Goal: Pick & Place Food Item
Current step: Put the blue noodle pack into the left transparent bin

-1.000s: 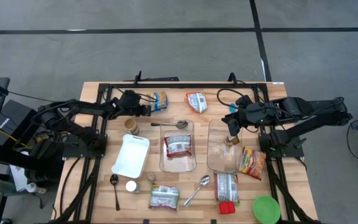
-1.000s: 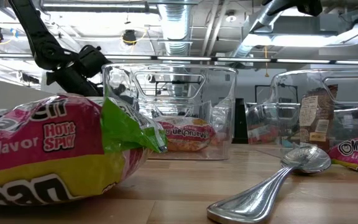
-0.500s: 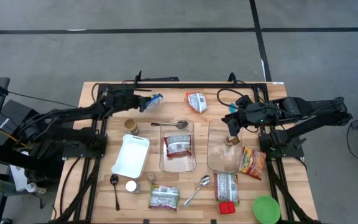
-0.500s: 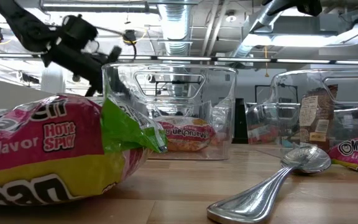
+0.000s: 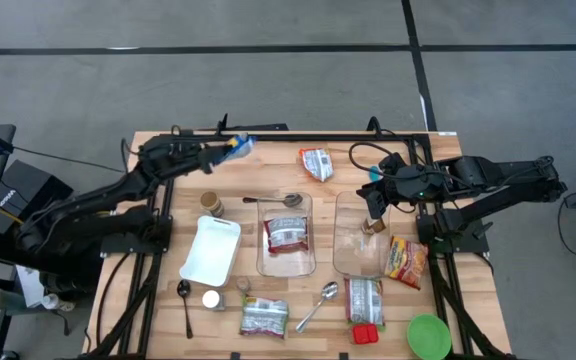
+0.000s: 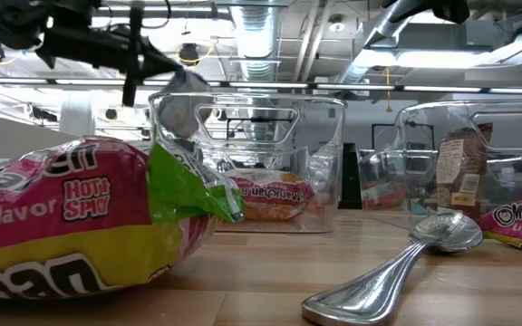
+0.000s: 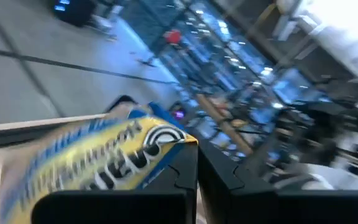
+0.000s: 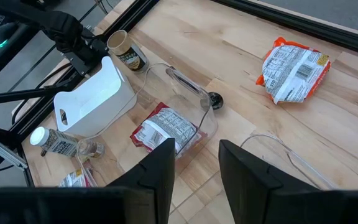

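Nearest the table's front edge we see soft, crinkly goods: a red and green noodle packet (image 6: 80, 226), glossy and puffed, and a polished steel spoon (image 6: 397, 267) beside it. Further in stand two clear, rigid plastic bins; the left bin (image 5: 287, 234) holds one ramen packet (image 5: 287, 233), while the right bin (image 5: 360, 235) holds only a small brown item near its back wall. A white rectangular tray (image 5: 211, 248) lies to the left of them on the pale wood.

The right gripper (image 5: 376, 198) hangs above the right bin's far end, its fingers parted with nothing between them in its own wrist view.

Farthest back, the left gripper (image 5: 215, 153) is raised over the table's rear left corner, pinching a yellow and blue snack packet (image 5: 236, 146) by one end. We judge the packet light, limp and slick, likely to swing or slip, so a firm pinch on the sealed edge suits it best.
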`<move>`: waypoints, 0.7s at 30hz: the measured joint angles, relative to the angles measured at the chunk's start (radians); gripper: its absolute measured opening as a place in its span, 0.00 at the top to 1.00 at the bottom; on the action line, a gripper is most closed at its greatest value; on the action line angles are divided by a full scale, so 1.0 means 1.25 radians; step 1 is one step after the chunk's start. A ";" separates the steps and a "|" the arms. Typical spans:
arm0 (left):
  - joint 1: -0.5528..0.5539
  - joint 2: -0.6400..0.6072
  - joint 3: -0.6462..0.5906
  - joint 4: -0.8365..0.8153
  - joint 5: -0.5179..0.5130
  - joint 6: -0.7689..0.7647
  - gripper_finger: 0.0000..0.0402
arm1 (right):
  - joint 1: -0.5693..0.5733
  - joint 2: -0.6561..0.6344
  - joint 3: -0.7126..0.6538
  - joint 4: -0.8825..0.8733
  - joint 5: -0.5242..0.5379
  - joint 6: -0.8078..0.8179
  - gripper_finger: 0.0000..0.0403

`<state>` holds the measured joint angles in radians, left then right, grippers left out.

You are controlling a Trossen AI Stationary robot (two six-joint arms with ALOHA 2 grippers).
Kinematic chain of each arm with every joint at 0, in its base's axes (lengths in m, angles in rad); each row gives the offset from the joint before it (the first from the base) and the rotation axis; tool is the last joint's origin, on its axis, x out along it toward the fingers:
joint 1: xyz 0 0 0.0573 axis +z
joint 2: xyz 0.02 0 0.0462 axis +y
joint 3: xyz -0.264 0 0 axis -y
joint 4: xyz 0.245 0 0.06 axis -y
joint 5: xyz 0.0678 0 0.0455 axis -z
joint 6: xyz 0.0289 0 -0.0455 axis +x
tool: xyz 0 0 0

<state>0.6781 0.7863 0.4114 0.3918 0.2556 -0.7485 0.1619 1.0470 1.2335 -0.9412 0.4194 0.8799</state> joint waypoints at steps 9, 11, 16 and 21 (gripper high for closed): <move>-0.064 -0.049 0.000 0.032 0.137 -0.129 1.00 | 0.000 0.000 0.000 0.000 0.000 0.000 0.71; -0.099 -0.048 0.000 0.050 0.136 -0.139 1.00 | 0.000 0.000 0.000 0.000 0.000 0.000 0.71; -0.189 -0.048 0.000 0.105 0.103 -0.141 1.00 | 0.000 0.000 0.000 0.000 0.000 0.000 0.71; -0.288 -0.046 0.000 0.171 0.013 -0.141 1.00 | 0.000 0.000 0.000 0.000 0.000 -0.034 0.71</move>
<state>0.3177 0.7283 0.4114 0.6049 0.2719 -0.9245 0.1619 1.0470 1.2335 -0.9416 0.4191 0.8378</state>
